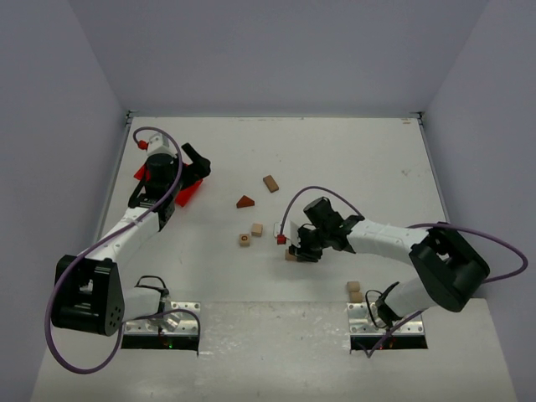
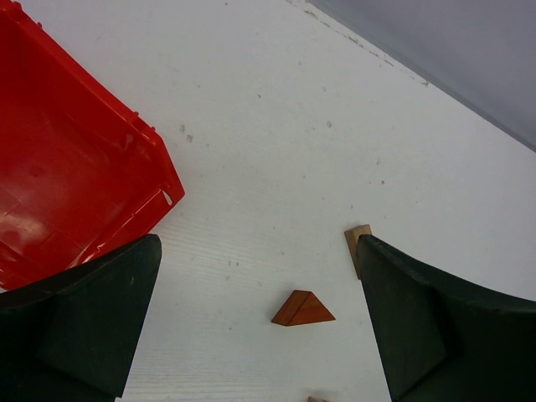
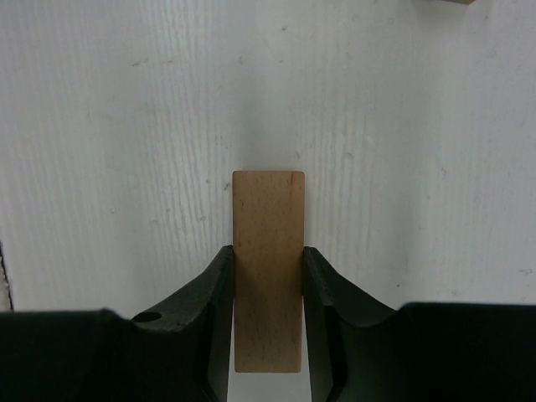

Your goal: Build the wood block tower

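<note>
My right gripper (image 3: 268,280) is shut on a pale tan flat plank (image 3: 268,251), its fingers (image 3: 213,293) pressing both long sides. The plank lies level, at or just above the white table (image 1: 352,167). From above, the right gripper (image 1: 301,249) sits at table centre with the plank's end (image 1: 290,255) showing. A dark reddish-brown triangular piece (image 1: 244,202) (image 2: 303,309), a tan block (image 1: 270,182) (image 2: 356,241), a light cube (image 1: 257,229) and a cube with a dark mark lie to the left of it. My left gripper (image 2: 260,251) (image 1: 198,165) hangs open by the bin.
A bright red plastic bin (image 1: 186,193) (image 2: 67,167) sits at the table's left under the left arm. Two small tan blocks (image 1: 354,291) rest near the right arm's base. Grey walls close off the table's back and sides.
</note>
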You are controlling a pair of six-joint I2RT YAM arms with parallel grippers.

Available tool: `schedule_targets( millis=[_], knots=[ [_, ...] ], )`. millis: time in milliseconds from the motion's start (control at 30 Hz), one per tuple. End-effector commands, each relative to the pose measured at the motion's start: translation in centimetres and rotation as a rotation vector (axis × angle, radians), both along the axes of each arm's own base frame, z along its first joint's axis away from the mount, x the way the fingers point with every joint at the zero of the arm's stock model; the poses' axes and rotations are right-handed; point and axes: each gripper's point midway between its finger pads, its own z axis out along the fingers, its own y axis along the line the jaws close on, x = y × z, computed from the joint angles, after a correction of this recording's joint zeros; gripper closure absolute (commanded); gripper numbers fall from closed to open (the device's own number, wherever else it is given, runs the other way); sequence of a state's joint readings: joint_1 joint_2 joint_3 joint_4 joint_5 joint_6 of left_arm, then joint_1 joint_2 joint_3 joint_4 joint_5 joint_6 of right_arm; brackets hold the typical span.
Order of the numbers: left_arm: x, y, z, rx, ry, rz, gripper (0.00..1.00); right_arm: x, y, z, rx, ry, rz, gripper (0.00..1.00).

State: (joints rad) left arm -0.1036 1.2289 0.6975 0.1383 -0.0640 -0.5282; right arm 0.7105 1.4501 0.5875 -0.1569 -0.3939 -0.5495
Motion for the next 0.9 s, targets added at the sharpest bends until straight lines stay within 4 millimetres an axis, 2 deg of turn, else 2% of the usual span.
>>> schedule_targets(
  millis=[0,133,300,467,567,867],
  knots=[
    [0.7,0.1,2.4,0.000,-0.077,0.009,0.00,3.1,2.6,1.9,0.083,-0.042,-0.102,0.89],
    [0.7,0.3,2.2,0.007,-0.074,0.020,0.00,3.7,3.7,2.1,0.107,-0.020,-0.107,0.88],
    [0.6,0.4,2.3,0.012,-0.077,0.019,0.00,2.9,4.8,2.2,0.146,0.025,-0.057,0.88],
    [0.5,0.5,2.4,0.015,-0.081,0.025,0.00,1.0,4.9,1.6,0.151,0.058,0.020,0.88],
    [0.5,0.6,2.4,0.018,-0.080,0.033,0.00,1.1,4.8,1.2,0.129,0.044,0.010,0.87],
    [0.5,0.7,2.2,0.019,-0.076,0.038,0.00,1.1,4.8,0.0,0.086,0.076,-0.010,0.77]
  ],
)
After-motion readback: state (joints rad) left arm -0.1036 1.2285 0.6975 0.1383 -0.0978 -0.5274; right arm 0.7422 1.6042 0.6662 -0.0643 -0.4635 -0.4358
